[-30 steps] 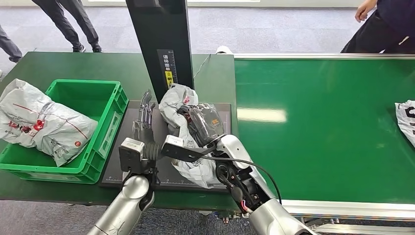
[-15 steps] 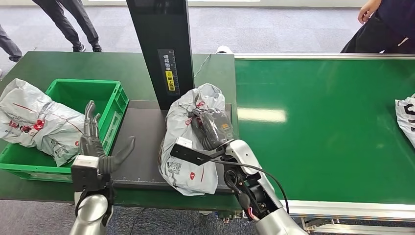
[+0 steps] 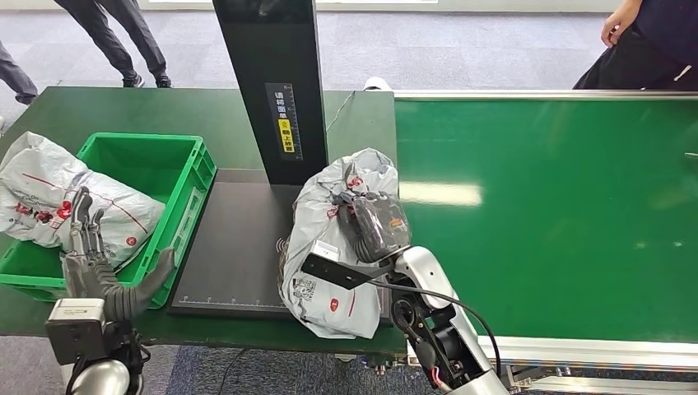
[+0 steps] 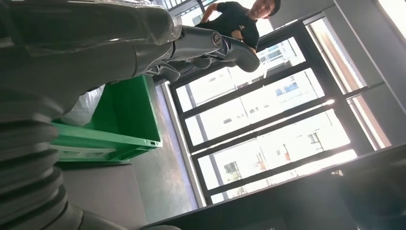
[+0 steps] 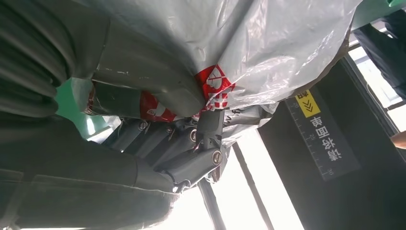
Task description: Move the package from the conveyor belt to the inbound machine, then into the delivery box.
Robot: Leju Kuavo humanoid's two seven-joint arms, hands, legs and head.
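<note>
My right hand grips the package on the inbound machine; left hand, fingers apart, holds nothing. The box step remains.

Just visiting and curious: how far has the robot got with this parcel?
Off the conveyor belt: the right hand holds the package on the inbound machine's black plate. Left: putting it into the green box. The left hand is open and holds nothing.
</note>
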